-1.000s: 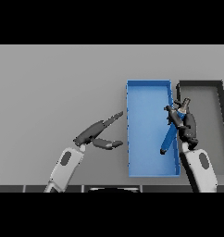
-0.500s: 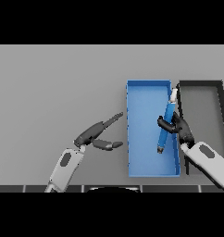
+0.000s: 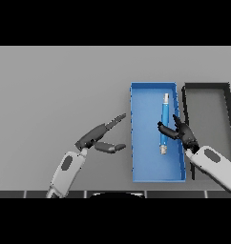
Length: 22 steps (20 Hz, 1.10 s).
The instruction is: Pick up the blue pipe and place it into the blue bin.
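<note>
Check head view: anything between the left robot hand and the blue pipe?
Only the blue bin's left wall. Left robot hand sits on bare grey table outside it; blue pipe lies inside.

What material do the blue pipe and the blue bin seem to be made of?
The blue pipe looks like painted metal or hard plastic: smooth blue body, with pale silver-grey ends that suggest metal fittings. The blue bin looks like matte plastic: one even blue colour, thin straight walls, no shine or seams. Neither can be settled from the look alone.
</note>
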Each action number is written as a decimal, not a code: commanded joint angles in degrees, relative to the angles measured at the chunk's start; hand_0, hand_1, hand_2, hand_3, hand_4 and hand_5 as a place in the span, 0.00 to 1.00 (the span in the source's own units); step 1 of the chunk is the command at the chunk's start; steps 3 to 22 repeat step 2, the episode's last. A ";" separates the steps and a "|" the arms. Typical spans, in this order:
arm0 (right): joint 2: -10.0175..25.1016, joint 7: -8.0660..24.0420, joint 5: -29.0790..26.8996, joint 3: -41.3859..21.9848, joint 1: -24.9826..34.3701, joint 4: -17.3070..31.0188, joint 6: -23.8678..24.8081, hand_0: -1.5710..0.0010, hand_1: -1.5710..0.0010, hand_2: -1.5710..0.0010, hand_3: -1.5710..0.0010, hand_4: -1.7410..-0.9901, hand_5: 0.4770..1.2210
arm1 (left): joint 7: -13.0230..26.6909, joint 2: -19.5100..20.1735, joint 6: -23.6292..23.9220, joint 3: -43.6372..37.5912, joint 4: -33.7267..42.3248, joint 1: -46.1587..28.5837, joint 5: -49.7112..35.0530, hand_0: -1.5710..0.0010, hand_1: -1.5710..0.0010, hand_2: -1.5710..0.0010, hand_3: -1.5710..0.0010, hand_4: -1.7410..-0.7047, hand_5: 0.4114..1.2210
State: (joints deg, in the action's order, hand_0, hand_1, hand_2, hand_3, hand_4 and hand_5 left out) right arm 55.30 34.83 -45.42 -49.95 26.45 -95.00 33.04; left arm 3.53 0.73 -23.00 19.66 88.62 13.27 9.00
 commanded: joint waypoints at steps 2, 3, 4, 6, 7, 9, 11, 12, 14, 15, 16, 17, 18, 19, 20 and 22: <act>-0.03 -0.59 -0.14 0.13 -0.41 -0.52 0.12 0.99 0.99 0.99 1.00 0.87 0.32 | 0.95 -0.02 -0.30 0.22 0.71 -0.24 -0.32 1.00 1.00 1.00 1.00 0.78 0.10; -0.03 -0.59 -0.14 0.13 -0.41 -0.52 0.12 0.99 0.99 0.99 1.00 0.87 0.32 | 0.95 -0.02 -0.30 0.22 0.71 -0.24 -0.32 1.00 1.00 1.00 1.00 0.78 0.10; -0.03 -0.59 -0.14 0.13 -0.41 -0.52 0.12 0.99 0.99 0.99 1.00 0.87 0.32 | 0.95 -0.02 -0.30 0.22 0.71 -0.24 -0.32 1.00 1.00 1.00 1.00 0.78 0.10; -0.03 -0.59 -0.14 0.13 -0.41 -0.52 0.12 0.99 0.99 0.99 1.00 0.87 0.32 | 0.95 -0.02 -0.30 0.22 0.71 -0.24 -0.32 1.00 1.00 1.00 1.00 0.78 0.10; -0.03 -0.59 -0.14 0.13 -0.41 -0.52 0.12 0.99 0.99 0.99 1.00 0.87 0.32 | 0.95 -0.02 -0.30 0.22 0.71 -0.24 -0.32 1.00 1.00 1.00 1.00 0.78 0.10; -0.03 -0.59 -0.14 0.13 -0.41 -0.52 0.12 0.99 0.99 0.99 1.00 0.87 0.32 | 0.95 -0.02 -0.30 0.22 0.71 -0.24 -0.32 1.00 1.00 1.00 1.00 0.78 0.10; -0.03 -0.59 -0.14 0.13 -0.41 -0.52 0.12 0.99 0.99 0.99 1.00 0.87 0.32 | 0.95 -0.02 -0.30 0.22 0.71 -0.24 -0.32 1.00 1.00 1.00 1.00 0.78 0.10; -0.03 -0.59 -0.14 0.13 -0.41 -0.52 0.12 0.99 0.99 0.99 1.00 0.87 0.32 | 0.95 -0.02 -0.30 0.22 0.71 -0.24 -0.32 1.00 1.00 1.00 1.00 0.78 0.10; -0.03 -0.59 -0.14 0.13 -0.41 -0.52 0.12 0.99 0.99 0.99 1.00 0.87 0.32 | 0.95 -0.02 -0.30 0.22 0.71 -0.24 -0.32 1.00 1.00 1.00 1.00 0.78 0.10; -0.03 -0.59 -0.14 0.13 -0.41 -0.52 0.12 0.99 0.99 0.99 1.00 0.87 0.32 | 0.95 -0.02 -0.30 0.22 0.71 -0.24 -0.32 1.00 1.00 1.00 1.00 0.78 0.10; -0.03 -0.59 -0.14 0.13 -0.41 -0.52 0.12 0.99 0.99 0.99 1.00 0.87 0.32 | 0.95 -0.02 -0.30 0.22 0.71 -0.24 -0.32 1.00 1.00 1.00 1.00 0.78 0.10; -0.03 -0.59 -0.14 0.13 -0.41 -0.52 0.12 0.99 0.99 0.99 1.00 0.87 0.32 | 0.95 -0.02 -0.30 0.22 0.71 -0.24 -0.32 1.00 1.00 1.00 1.00 0.78 0.10; -0.03 -0.59 -0.14 0.13 -0.41 -0.52 0.12 0.99 0.99 0.99 1.00 0.87 0.32 | 0.95 -0.02 -0.30 0.22 0.71 -0.24 -0.32 1.00 1.00 1.00 1.00 0.78 0.10; -0.03 -0.59 -0.14 0.13 -0.41 -0.52 0.12 0.99 0.99 0.99 1.00 0.87 0.32 | 0.95 -0.02 -0.30 0.22 0.71 -0.24 -0.32 1.00 1.00 1.00 1.00 0.78 0.10; -0.03 -0.59 -0.14 0.13 -0.41 -0.52 0.12 0.99 0.99 0.99 1.00 0.87 0.32 | 0.95 -0.02 -0.30 0.22 0.71 -0.24 -0.32 1.00 1.00 1.00 1.00 0.78 0.10; -0.03 -0.59 -0.14 0.13 -0.41 -0.52 0.12 0.99 0.99 0.99 1.00 0.87 0.32 | 0.95 -0.02 -0.30 0.22 0.71 -0.24 -0.32 1.00 1.00 1.00 1.00 0.78 0.10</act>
